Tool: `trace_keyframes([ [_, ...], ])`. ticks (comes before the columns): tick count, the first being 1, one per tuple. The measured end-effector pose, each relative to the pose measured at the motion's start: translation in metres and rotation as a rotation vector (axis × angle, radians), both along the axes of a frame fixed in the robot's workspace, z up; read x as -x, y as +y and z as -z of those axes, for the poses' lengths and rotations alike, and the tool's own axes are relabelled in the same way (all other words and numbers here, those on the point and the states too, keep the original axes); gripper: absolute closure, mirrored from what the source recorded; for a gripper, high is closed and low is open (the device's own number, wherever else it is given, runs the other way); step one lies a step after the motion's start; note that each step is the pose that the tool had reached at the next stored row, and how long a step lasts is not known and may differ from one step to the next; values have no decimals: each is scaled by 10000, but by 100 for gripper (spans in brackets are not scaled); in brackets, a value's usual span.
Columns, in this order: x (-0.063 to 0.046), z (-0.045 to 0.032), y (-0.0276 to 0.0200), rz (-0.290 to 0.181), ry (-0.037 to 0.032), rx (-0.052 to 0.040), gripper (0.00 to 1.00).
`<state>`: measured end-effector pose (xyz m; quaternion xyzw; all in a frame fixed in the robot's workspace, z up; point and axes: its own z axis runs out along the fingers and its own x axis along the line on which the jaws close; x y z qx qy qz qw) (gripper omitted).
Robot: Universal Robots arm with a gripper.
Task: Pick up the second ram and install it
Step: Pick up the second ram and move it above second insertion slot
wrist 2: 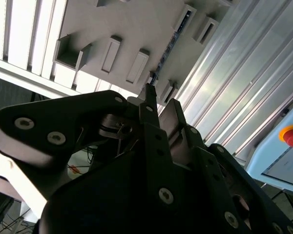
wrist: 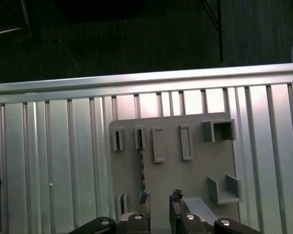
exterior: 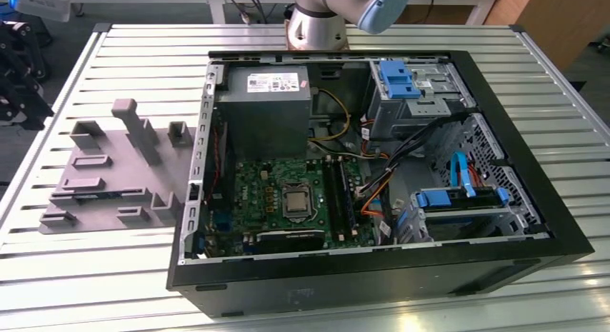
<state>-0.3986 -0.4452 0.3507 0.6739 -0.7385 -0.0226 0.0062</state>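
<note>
The second ram (wrist: 142, 168) is a thin dark strip standing on edge in a groove of the grey holder block (wrist: 195, 170); it also shows in the second wrist view (wrist 2: 169, 45). My gripper (wrist: 159, 197) hovers above the block with its fingers apart and nothing between them. One fingertip (wrist: 144, 197) shows in line with the near end of the stick but is well above it, and they do not touch. In the second wrist view the gripper (wrist 2: 160, 100) points at the same end of the strip. The black motherboard slots (exterior: 341, 193) lie inside the open computer case (exterior: 381, 275).
The holder block (exterior: 114, 175) sits on the slatted metal table (exterior: 143, 53) at the exterior view's left, beside the case. Raised posts and pockets (wrist: 219, 187) stick up from the block. The arm's base (exterior: 319, 21) stands behind the case. A red stop button (wrist 2: 291, 135) is off the table.
</note>
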Motion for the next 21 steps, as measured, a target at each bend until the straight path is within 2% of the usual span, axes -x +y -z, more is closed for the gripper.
trace_keyframes([
  [11, 0, 41, -11, -3, 0, 0, 70],
  [21, 0, 106, -52, -8, 0, 0, 70],
])
